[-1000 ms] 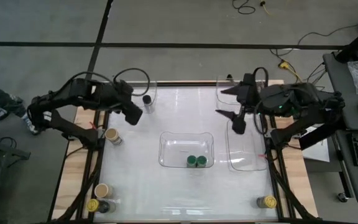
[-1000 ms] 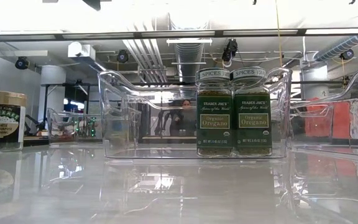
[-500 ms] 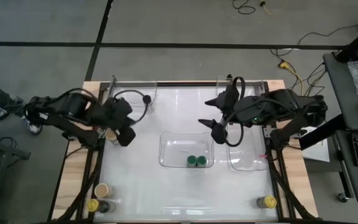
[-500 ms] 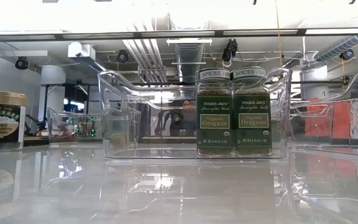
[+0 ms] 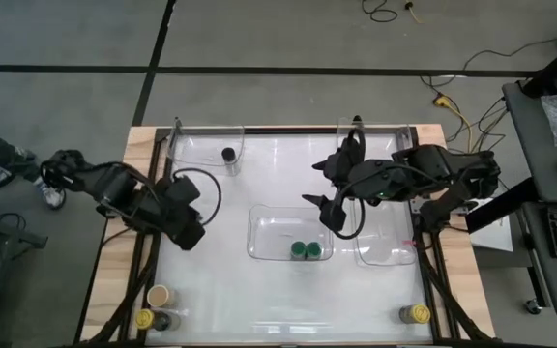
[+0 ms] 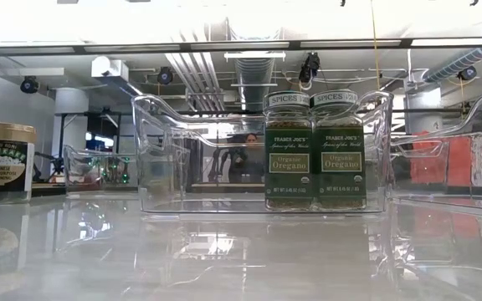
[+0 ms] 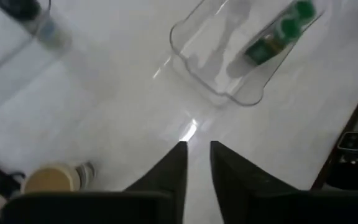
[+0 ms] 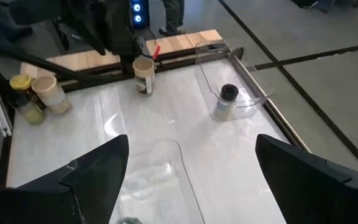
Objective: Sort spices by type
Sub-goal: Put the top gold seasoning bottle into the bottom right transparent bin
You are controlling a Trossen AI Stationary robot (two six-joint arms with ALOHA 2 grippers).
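Note:
Two green-lidded spice jars [image 5: 306, 250] stand side by side in the clear middle tray [image 5: 269, 227]. A black-lidded jar [image 5: 228, 155] stands in the far-left tray [image 8: 241, 93]. A tan-lidded jar [image 7: 50, 178] stands on the table by its left edge, close beside my left gripper [image 7: 197, 149], which hovers above the table, pointing down. Only a narrow gap shows between its fingers, and nothing is in it. My right gripper [image 5: 321, 187] hangs wide open above the middle tray's far right corner, holding nothing.
A tan jar [image 5: 159, 295] and a yellow jar [image 5: 144, 317] stand at the near left corner. Another yellow jar [image 5: 416, 314] stands at the near right corner. A clear tray [image 5: 385, 242] lies at the right. Bare tabletop lies along the near middle.
My left gripper has swung from beside the far-left tray toward the table's near edge and sunk a little, and it now stands over the tan jar by the left edge. My right gripper has moved from above the right tray toward the table's left. No jar has moved.

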